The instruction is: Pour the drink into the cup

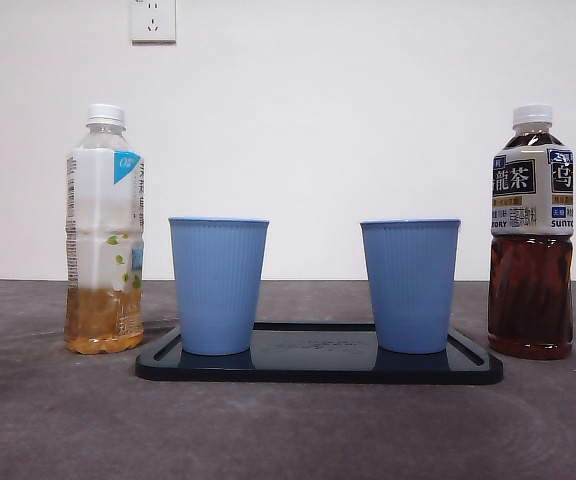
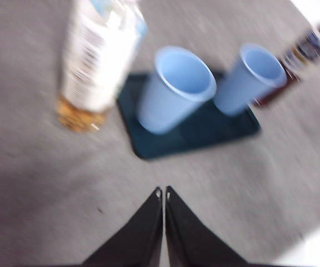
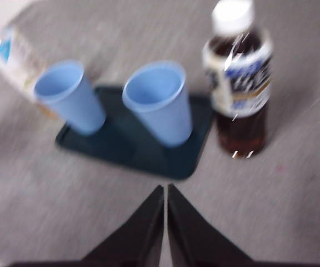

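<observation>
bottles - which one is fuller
The dark tea bottle, beside the right-hand cup: its brown liquid reaches the shoulder. The white-labelled bottle holds only a shallow amber layer at its base.

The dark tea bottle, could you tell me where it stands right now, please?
In the front view the dark tea bottle stands upright on the table at the far right, just beside the tray and nearest the right-hand blue cup.

Two cups [image 1: 218,285] on tray [image 1: 318,368], between bottles [image 1: 105,230].

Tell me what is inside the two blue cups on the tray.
Both wrist views are blurred but show bare blue interiors in the left cup and right cup; no liquid seen. The front view hides their insides.
</observation>
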Tool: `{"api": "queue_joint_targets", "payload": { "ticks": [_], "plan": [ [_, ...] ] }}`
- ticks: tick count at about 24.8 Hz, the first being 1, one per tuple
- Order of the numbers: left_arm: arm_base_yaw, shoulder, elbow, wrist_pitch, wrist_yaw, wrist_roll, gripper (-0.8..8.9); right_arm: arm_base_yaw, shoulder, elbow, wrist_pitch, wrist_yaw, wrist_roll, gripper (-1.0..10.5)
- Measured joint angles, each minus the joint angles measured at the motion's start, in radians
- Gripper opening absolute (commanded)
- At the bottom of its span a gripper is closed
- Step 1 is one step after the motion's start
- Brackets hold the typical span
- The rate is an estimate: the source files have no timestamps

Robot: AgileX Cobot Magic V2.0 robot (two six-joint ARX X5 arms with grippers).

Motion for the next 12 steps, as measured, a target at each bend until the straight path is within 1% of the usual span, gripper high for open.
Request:
{"api": "queue_joint_targets", "payload": {
  "ticks": [3,5,6,7,9,10,11,12],
  "plan": [
    [-0.025,0.011,0.002,-0.038,0.019,0.034,0.1,0.001,0.016,0.006,-0.05,-0.003,-0.035,0.1],
    [-0.032,0.01,0.003,-0.038,0.019,0.045,0.19,0.001,0.018,0.006,-0.052,-0.003,-0.047,0.1],
    [-0.032,0.01,0.003,-0.039,0.019,0.047,0.74,0.001,0.018,0.006,-0.052,-0.004,-0.05,0.3],
    [-0.032,0.01,0.003,-0.04,0.019,0.049,1.47,0.001,0.018,0.006,-0.052,-0.003,-0.052,1.0],
    [-0.032,0.01,0.003,-0.044,0.019,0.049,3.46,0.001,0.018,0.006,-0.052,-0.004,-0.053,3.3],
    [-0.032,0.01,0.003,-0.044,0.019,0.049,4.24,0.001,0.018,0.006,-0.052,-0.003,-0.052,4.0],
    [-0.032,0.01,0.003,-0.044,0.019,0.049,4.47,0.001,0.018,0.006,-0.053,-0.003,-0.052,4.0],
    [-0.032,0.01,0.003,-0.044,0.019,0.049,4.46,0.001,0.018,0.006,-0.052,-0.003,-0.052,4.0]
  ]
}}
